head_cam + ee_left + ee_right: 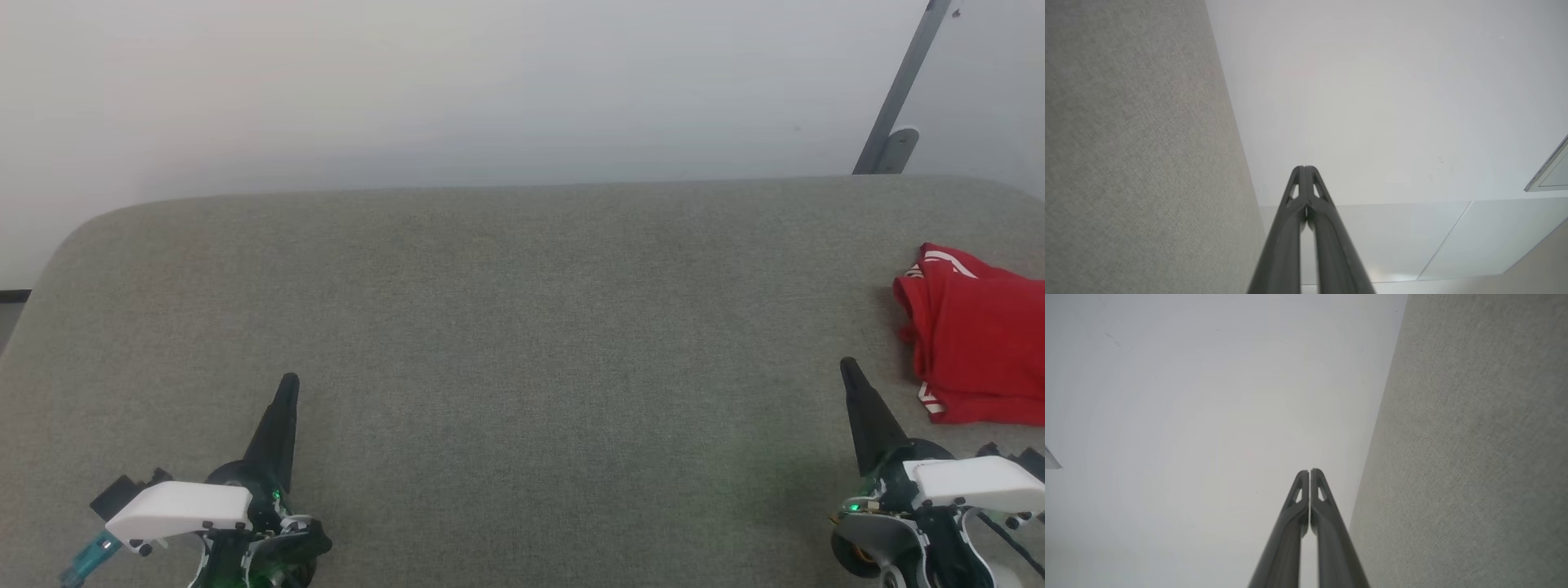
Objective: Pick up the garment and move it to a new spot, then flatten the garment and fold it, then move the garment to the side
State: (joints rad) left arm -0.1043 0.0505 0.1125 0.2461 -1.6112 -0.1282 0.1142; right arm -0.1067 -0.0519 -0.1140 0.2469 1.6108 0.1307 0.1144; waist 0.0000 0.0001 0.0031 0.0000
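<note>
Head view: folded red white-trimmed jersey (976, 343) lies just right of right tool (848, 365); it and left tool (290, 380) are pinched closed, empty.

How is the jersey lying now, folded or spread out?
Folded: the jersey is a compact layered stack at the right of the grey surface, edges stacked; part runs out of frame.

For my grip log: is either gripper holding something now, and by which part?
Nothing is held. The left gripper and the right gripper are both shut and empty; the garment lies apart on the grey surface.
</note>
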